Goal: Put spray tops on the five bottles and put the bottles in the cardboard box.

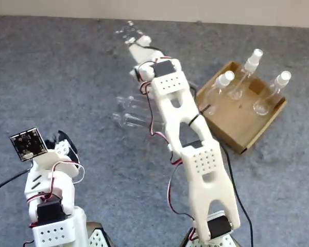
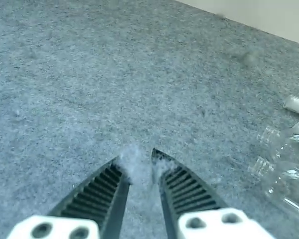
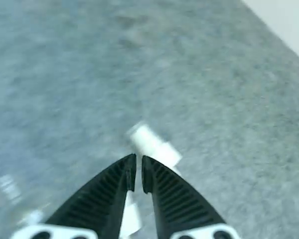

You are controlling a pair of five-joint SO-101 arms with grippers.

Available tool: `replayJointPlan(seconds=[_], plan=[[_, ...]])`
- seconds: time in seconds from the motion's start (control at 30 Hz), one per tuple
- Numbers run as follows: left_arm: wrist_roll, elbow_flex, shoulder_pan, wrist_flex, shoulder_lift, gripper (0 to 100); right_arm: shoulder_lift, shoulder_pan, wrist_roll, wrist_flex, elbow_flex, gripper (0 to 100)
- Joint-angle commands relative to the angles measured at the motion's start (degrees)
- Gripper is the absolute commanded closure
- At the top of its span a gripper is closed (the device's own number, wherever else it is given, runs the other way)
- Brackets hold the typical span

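Far left, the left arm sits folded up near the front edge of the grey surface [image 1: 67, 77]. Its tool [image 2: 138, 167] hangs just over the fuzz with the two ribbed jaws a little apart and nothing between them.

Moving right, two clear bottles lie on their sides side by side, one [image 1: 131, 103] just behind the other [image 1: 129, 121], both with bare necks and no tops on. They're right beside the long white right arm, which stretches across the middle toward the back of the surface.

The right tool [image 3: 138, 167] is pressed nearly together and holds nothing, with a white spray top [image 3: 148, 142] lying on the surface past the tips. In the high view there's something clear and glinty [image 1: 126, 32] just past that tool (can't tell what it is, honestly).

Far right is the cardboard box [image 1: 237, 128], low-walled and turned at an angle. Three bottles are inside it, each with a white top on: one [image 1: 216, 90] at the near left, one [image 1: 244, 72] at the back, one [image 1: 270, 95] at the right. They all lean a bit.
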State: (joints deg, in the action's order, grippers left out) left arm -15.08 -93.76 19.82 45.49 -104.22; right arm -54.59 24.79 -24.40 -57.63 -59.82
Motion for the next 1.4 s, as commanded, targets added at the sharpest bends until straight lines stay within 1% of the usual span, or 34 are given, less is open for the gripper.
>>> replayJointPlan(seconds=[0.0, 0.33, 0.47, 0.53, 0.6, 0.7, 0.77, 0.87, 1.0, 1.13, 1.37], plan=[[0.7, 1.01, 0.48, 0.18, -0.92, 100, -2.07, -1.45, 0.97, 1.36, -11.38, 99.5], [0.79, -0.66, 0.4, -0.09, -0.92, 100, -12.88, -3.12, 0.88, -8.4, -34.33, 99.5], [0.79, -0.66, 0.31, -0.09, -0.92, 100, -13.67, -3.65, 0.88, -15.69, -43.03, 99.5], [0.79, -0.48, -0.22, 0.09, -0.92, 100, -12.0, -3.74, 0.97, -20.09, -43.03, 99.5], [1.67, -0.57, -2.24, 0.09, -0.92, 100, -9.98, -3.74, 0.97, -23.16, -42.59, 99.5], [6.95, -0.66, -3.74, 0.18, -0.92, 100, -6.99, -3.74, 0.97, -24.48, -42.51, 99.5], [8.44, -0.66, -3.91, 0.18, -0.92, 100, -5.49, -4.44, 0.97, -25.01, -42.42, 99.5], [8.79, -0.66, -3.91, 0.18, -0.92, 100, -4.26, -5.85, 0.97, -24.92, -42.33, 99.5], [8.79, -0.66, -3.91, 0.18, -0.92, 100, -6.73, -8.84, 0.97, -21.85, -42.33, 99.5], [8.79, -0.66, -3.91, 0.18, -0.92, 100, -11.56, -10.33, 0.97, -15.78, -42.33, 99.5], [8.79, -0.75, -4.0, 0.18, -0.92, 100, -18.86, -10.07, 0.97, -3.91, -42.33, 99.5]])
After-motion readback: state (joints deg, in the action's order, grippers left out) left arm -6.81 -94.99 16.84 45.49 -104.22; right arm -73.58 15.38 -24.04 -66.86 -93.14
